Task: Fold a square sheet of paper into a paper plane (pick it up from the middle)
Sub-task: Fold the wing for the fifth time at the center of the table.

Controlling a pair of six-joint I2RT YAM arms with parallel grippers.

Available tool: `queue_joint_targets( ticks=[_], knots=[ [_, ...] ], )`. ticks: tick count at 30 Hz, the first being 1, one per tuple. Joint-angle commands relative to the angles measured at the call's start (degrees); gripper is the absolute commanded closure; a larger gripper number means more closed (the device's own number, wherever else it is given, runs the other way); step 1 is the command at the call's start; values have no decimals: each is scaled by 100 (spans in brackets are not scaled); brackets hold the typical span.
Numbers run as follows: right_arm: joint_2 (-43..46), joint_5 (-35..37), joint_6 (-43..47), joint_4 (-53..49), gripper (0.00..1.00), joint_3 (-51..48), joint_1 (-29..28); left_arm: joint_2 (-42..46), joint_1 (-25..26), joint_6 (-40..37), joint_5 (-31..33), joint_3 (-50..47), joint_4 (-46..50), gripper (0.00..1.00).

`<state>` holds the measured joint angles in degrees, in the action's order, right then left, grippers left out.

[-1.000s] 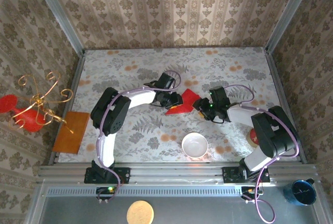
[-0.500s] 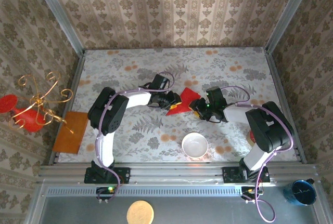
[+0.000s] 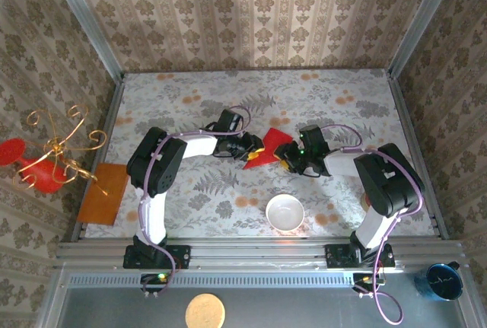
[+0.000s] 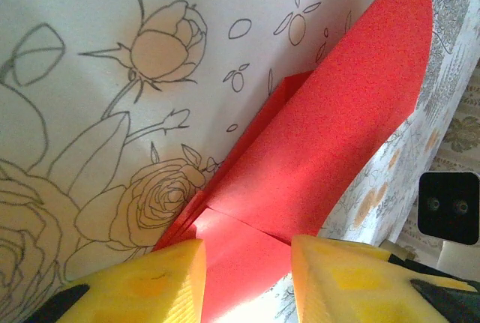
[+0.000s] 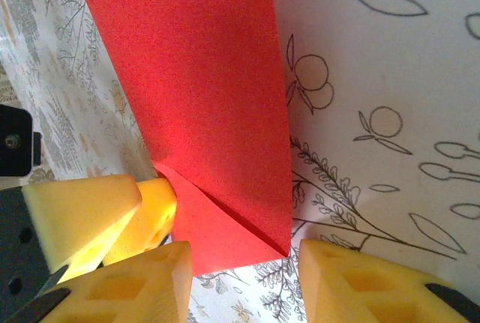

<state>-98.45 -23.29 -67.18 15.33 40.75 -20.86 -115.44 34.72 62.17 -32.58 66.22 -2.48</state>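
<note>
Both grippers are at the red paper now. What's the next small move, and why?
Probably close the right gripper on the folded corner of the red paper. That corner lies between its jaws, which stand apart, so nothing is pinched yet. The left gripper straddles the paper's other end, also open.

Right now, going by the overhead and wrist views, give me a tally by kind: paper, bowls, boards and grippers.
Red paper sheet: 1
White bowl: 1
Orange-brown board: 1
Grippers: 2, left gripper and right gripper
Total: 5
</note>
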Motion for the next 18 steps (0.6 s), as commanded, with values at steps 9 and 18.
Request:
queue_joint_targets(
  ticks=[9,18],
  knots=[
    [-257,-196,-112,821,65,84,38,3,-112,93,74,-269,312,64],
    [-253,-151,-260,1129,73,-67,60,34,-107,59,72,-254,318,63]
  ],
)
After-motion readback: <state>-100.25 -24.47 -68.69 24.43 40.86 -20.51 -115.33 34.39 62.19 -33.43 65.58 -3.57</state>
